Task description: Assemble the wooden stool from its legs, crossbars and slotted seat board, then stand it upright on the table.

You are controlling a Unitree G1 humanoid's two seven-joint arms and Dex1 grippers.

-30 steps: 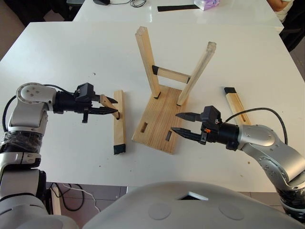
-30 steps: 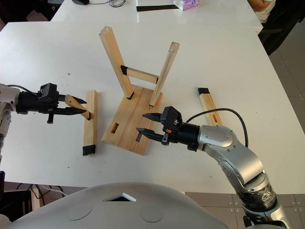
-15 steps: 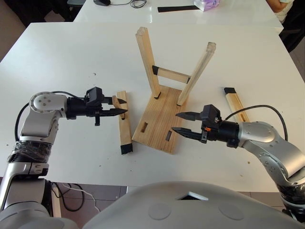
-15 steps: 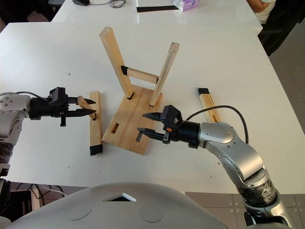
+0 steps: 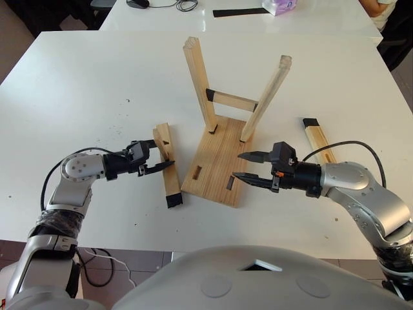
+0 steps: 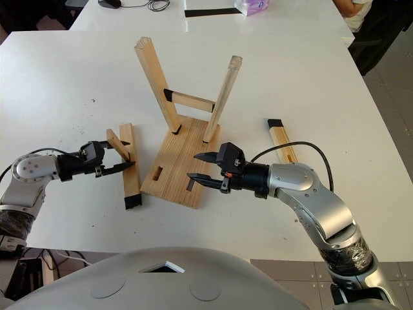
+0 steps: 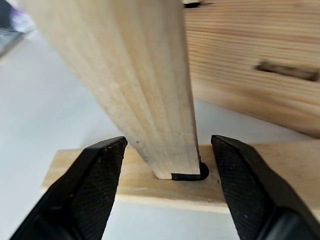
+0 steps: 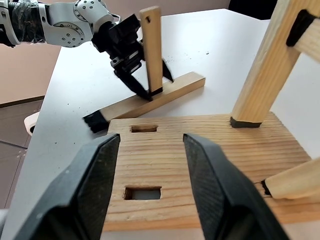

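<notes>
The slotted seat board (image 5: 213, 169) lies flat with two legs (image 5: 199, 82) standing in its far slots, joined by a crossbar (image 5: 232, 100). Left of the board, a third leg (image 5: 169, 169) lies on the table with a short crossbar (image 5: 161, 138) plugged upright into it. My left gripper (image 5: 165, 157) is open, its fingers (image 7: 100, 190) flanking the base of that crossbar with a slim gap on one side. Over the board's near right edge my right gripper (image 5: 247, 166) hangs open, holding nothing, close to the two free slots (image 8: 144, 192). A fourth leg (image 5: 317, 141) lies loose at the right.
The white table (image 5: 97, 84) has bare room at the left and far right. Its front edge runs just below both arms. A second table behind carries a black strip (image 5: 239, 11) and a tissue box (image 5: 281, 5). A black cable (image 5: 342, 147) loops over my right forearm.
My left gripper has moved down toward the table, and the lying leg with its crossbar has shifted closer to the seat board. The right gripper has hardly moved.
</notes>
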